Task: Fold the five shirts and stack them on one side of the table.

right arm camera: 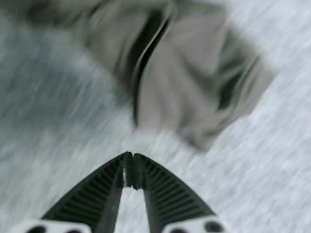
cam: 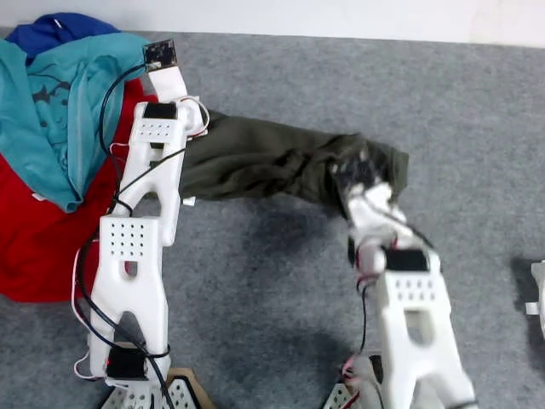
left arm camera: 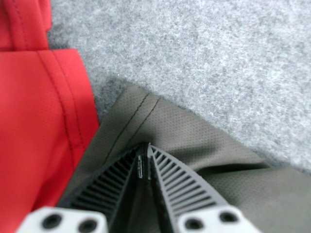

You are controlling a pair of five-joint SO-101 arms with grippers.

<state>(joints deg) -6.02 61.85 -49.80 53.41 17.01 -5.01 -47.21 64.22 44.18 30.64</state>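
Note:
An olive shirt (cam: 272, 158) lies bunched in a long strip across the middle of the grey table. My left gripper (left arm camera: 144, 158) is shut on its left end, by the hem (left arm camera: 141, 109), right beside the red shirt (left arm camera: 34, 121); from above, the left arm (cam: 145, 196) covers that end. At the strip's right end is my right gripper (cam: 359, 175). Its fingers (right arm camera: 130, 170) are shut with nothing between them, just short of the crumpled olive cloth (right arm camera: 184, 87). At the far left a red shirt (cam: 34, 230), a teal shirt (cam: 51, 111) and a blue shirt (cam: 60, 30) lie piled.
Bare grey carpet-like table surface (cam: 281, 281) spreads in front of the olive shirt between the two arms and off to the right. A small white object (cam: 536, 294) sits at the right edge. The table's far edge meets a pale wall.

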